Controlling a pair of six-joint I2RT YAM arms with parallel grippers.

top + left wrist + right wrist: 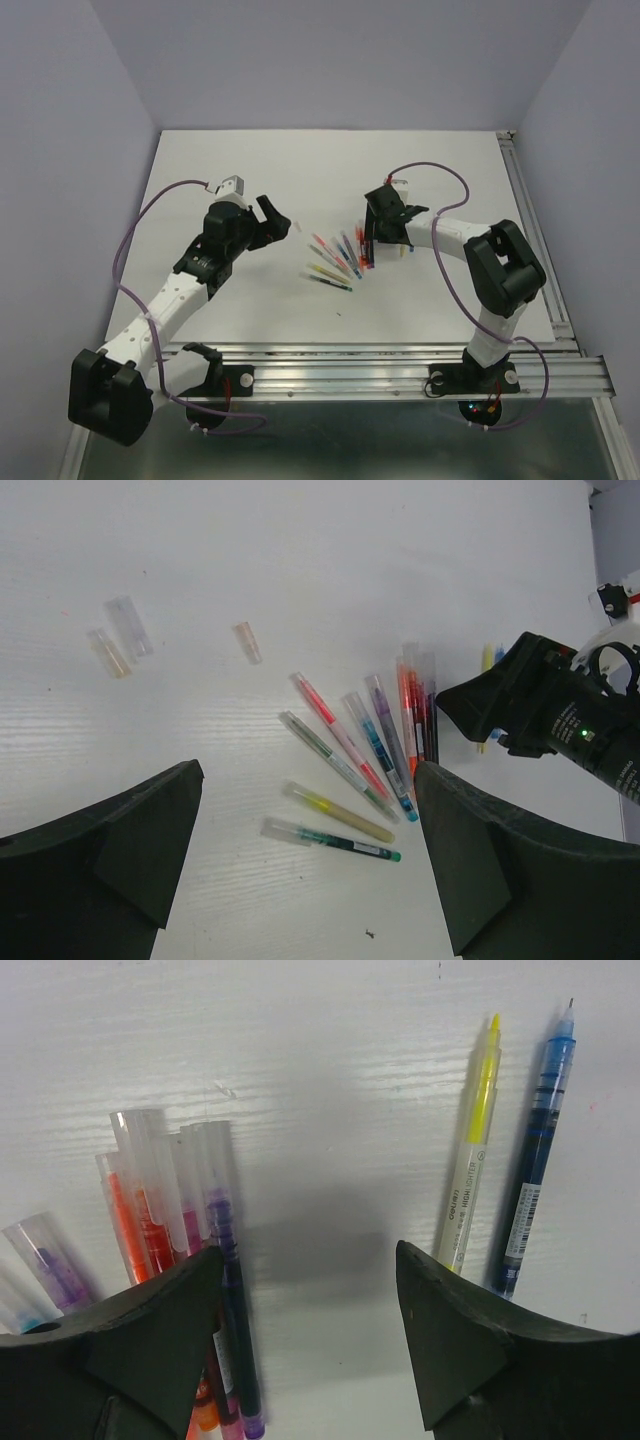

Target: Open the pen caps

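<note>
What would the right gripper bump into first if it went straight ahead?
Probably just bare table: the right gripper points at the gap between the capped pens and the yellow highlighter, though depth is hard to judge.

**One legible marking, on a highlighter barrel**

In the right wrist view, the yellow highlighter point(468, 1175) carries dark print running lengthwise along its pale barrel. The capitals "HIGH LIGHTER" can be read, preceded by a shorter word (probably a brand, but its letters are too small to be sure of). Just beside it, the blue pen point(535, 1160) bears a white label point(518, 1228) with fine lines of print, none of it legible. The pen caps point(138, 1155) on the bundled pens show no mark that can be read. In the left wrist view, the right arm's black housing point(560, 715) has a short line of white lettering near a green light point(583, 735), too blurred to read.
</note>
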